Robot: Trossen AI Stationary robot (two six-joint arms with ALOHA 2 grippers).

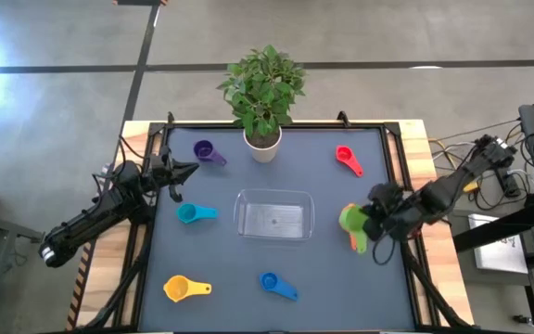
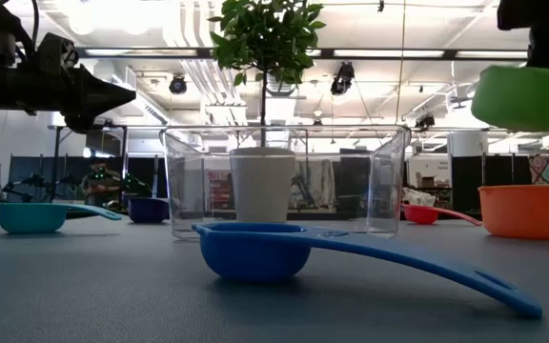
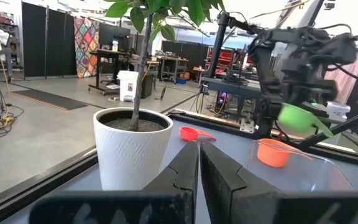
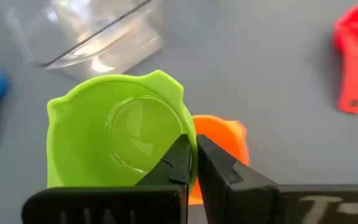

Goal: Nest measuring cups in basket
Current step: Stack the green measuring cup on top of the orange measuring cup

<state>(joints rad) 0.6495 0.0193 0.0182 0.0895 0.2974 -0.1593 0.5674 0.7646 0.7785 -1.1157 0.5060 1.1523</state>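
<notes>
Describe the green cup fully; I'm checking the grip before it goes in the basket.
The green cup is a glossy plastic scoop, round, with small pour spouts on its rim, empty, mouth up. The right hand is shut on its rim or handle side and holds it off the table, above the orange cup, right of the basket. Its handle is in view.

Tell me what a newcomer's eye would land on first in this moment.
Probably the green measuring cup, lifted clear of the table in the shut right gripper above the orange cup, right of the clear basket. Next, the leafy plant in its white pot standing just behind the basket. The left gripper waits, shut, near the purple cup.
</notes>
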